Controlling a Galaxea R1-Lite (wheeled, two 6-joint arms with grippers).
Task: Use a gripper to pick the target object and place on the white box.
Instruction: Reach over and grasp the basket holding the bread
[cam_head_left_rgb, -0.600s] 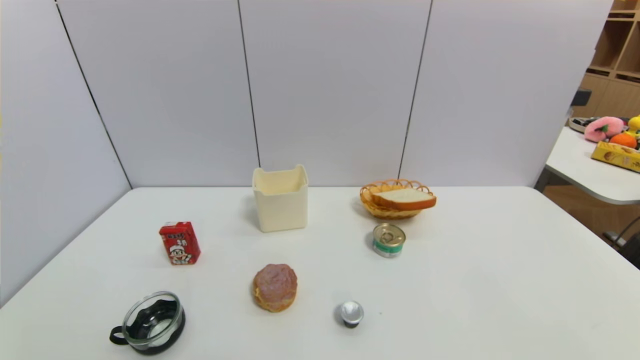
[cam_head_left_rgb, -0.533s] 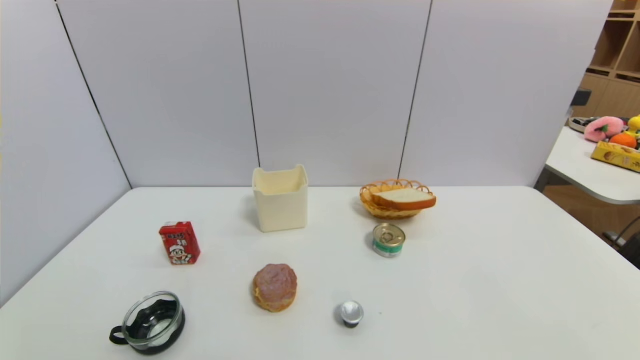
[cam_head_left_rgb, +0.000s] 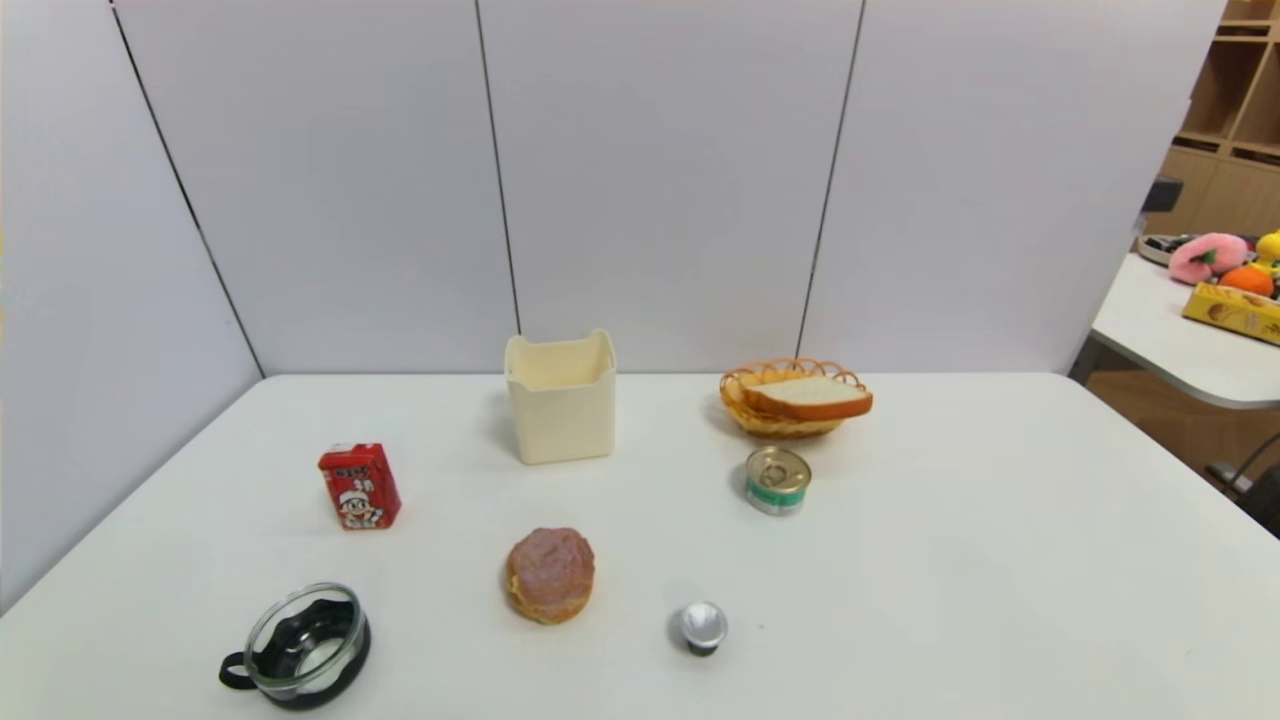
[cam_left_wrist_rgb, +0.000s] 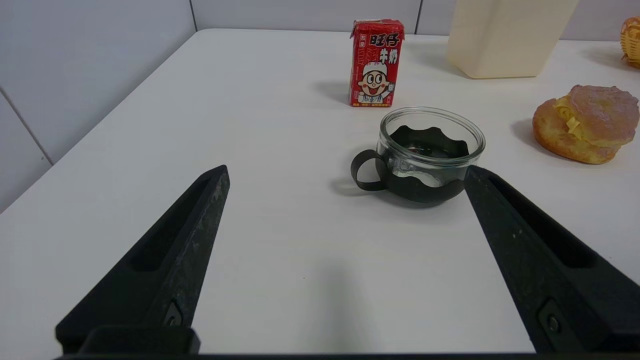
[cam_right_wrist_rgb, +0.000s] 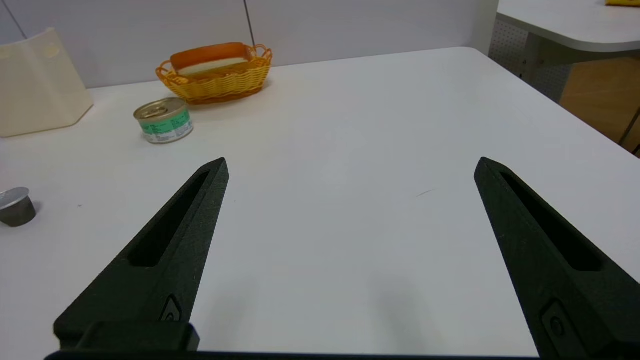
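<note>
The target object, a thick slice of toast (cam_head_left_rgb: 808, 397) with a brown crust, lies in an orange wicker basket (cam_head_left_rgb: 770, 420) at the back right of the table; the right wrist view shows the toast (cam_right_wrist_rgb: 212, 64) too. The white box (cam_head_left_rgb: 561, 398) stands at the back middle, its side also in the left wrist view (cam_left_wrist_rgb: 505, 37). Neither arm appears in the head view. My left gripper (cam_left_wrist_rgb: 345, 170) hangs open over bare table at the near left. My right gripper (cam_right_wrist_rgb: 350, 162) is open over bare table at the near right. Nothing sits between either pair of fingers.
A red milk carton (cam_head_left_rgb: 359, 486), a glass cup in a black holder (cam_head_left_rgb: 305, 645), a round pinkish bun (cam_head_left_rgb: 549, 573), a green-labelled tin (cam_head_left_rgb: 777, 480) and a small silver cap (cam_head_left_rgb: 703, 626) stand on the white table (cam_head_left_rgb: 1000, 560). Grey panels wall the back and left.
</note>
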